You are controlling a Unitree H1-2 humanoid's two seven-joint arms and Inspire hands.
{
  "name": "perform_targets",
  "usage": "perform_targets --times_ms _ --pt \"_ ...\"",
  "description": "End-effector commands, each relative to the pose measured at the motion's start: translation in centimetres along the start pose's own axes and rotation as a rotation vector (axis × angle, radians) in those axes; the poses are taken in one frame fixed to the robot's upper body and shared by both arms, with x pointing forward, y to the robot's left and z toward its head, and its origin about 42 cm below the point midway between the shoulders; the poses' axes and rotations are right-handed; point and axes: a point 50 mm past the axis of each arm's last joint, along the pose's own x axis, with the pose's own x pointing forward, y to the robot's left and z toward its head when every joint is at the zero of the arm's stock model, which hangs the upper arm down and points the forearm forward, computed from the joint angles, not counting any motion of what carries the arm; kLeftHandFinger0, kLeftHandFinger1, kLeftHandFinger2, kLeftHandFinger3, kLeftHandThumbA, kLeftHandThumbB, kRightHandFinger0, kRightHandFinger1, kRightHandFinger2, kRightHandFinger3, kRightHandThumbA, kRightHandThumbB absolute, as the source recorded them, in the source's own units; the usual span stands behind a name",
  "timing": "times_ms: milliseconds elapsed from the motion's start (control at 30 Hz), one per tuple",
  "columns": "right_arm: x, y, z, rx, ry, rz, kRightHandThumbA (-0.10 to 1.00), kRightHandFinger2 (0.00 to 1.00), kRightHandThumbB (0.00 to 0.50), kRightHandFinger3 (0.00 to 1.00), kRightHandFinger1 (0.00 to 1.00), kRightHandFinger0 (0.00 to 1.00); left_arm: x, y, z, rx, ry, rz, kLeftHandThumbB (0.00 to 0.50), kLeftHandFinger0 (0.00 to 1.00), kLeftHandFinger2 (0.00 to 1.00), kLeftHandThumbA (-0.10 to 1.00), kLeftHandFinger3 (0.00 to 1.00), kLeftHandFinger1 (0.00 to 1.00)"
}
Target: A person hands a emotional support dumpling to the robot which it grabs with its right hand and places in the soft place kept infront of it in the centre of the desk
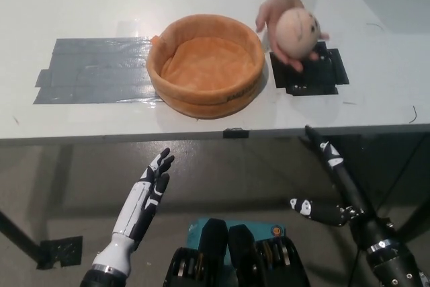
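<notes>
A person's hand (274, 15) holds a pale pink plush dumpling (298, 33) with a small face above the table's right side, just right of the soft orange basket (176, 80). The basket is round, has nothing in it, and sits at the desk's centre. My black right hand (332, 183) is open below the table's front edge, fingers spread and pointing up toward the dumpling, well short of it. My white left hand (149, 191) rests open at the lower left, below the table edge.
The white table (80, 5) carries a grey tape patch (94, 70) left of the basket and a black tape patch (310, 72) under the dumpling. The table's front edge (201, 136) lies between both hands and the basket.
</notes>
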Motion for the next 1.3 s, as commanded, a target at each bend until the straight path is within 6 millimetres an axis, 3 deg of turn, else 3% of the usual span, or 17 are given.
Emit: perform_targets --times_ms 0,67,200,333,633,767,833,933,1267 --pt "1.5 -2.4 3.6 -0.090 -0.128 -0.132 1.00 1.00 0.297 1.00 1.00 1.00 0.8 0.8 1.4 0.043 -0.082 0.001 0.165 1.00 1.00 1.00 1.00 1.00" --pt "2.5 -3.5 5.2 -0.123 -0.156 -0.166 1.00 1.00 0.313 1.00 1.00 1.00 0.9 0.8 1.4 0.046 -0.082 0.001 0.168 1.00 1.00 1.00 1.00 1.00" --pt "5.6 -5.5 7.4 -0.177 -0.165 -0.215 1.00 1.00 0.258 1.00 1.00 1.00 0.9 0.8 1.2 0.042 -0.077 0.002 0.197 1.00 1.00 1.00 1.00 1.00" --pt "8.9 -7.0 8.9 -0.221 -0.131 -0.226 1.00 1.00 0.291 1.00 1.00 1.00 0.6 0.5 1.1 0.046 -0.072 0.000 0.188 1.00 1.00 1.00 1.00 1.00" --pt "16.1 -8.7 11.2 -0.380 -0.090 -0.216 1.00 1.00 0.302 1.00 1.00 1.00 0.8 0.4 1.3 0.050 -0.070 -0.007 0.189 1.00 1.00 1.00 1.00 1.00" --pt "18.7 -8.8 11.2 -0.415 -0.038 -0.193 1.00 1.00 0.318 1.00 1.00 1.00 0.9 0.3 1.5 0.059 -0.080 -0.008 0.181 1.00 1.00 1.00 1.00 1.00" --pt "20.2 -8.4 11.1 -0.420 0.003 -0.174 1.00 1.00 0.352 1.00 1.00 1.00 0.9 0.3 1.5 0.057 -0.074 -0.007 0.182 1.00 1.00 1.00 1.00 1.00" --pt "21.6 -7.9 10.8 -0.418 0.037 -0.162 1.00 1.00 0.348 1.00 1.00 1.00 0.9 0.3 1.5 0.054 -0.070 -0.004 0.188 1.00 1.00 1.00 1.00 1.00" --pt "24.1 -6.6 8.6 -0.406 0.168 -0.118 1.00 1.00 0.353 1.00 1.00 1.00 0.5 -0.2 1.4 0.051 -0.078 -0.017 0.163 1.00 1.00 1.00 1.00 1.00"
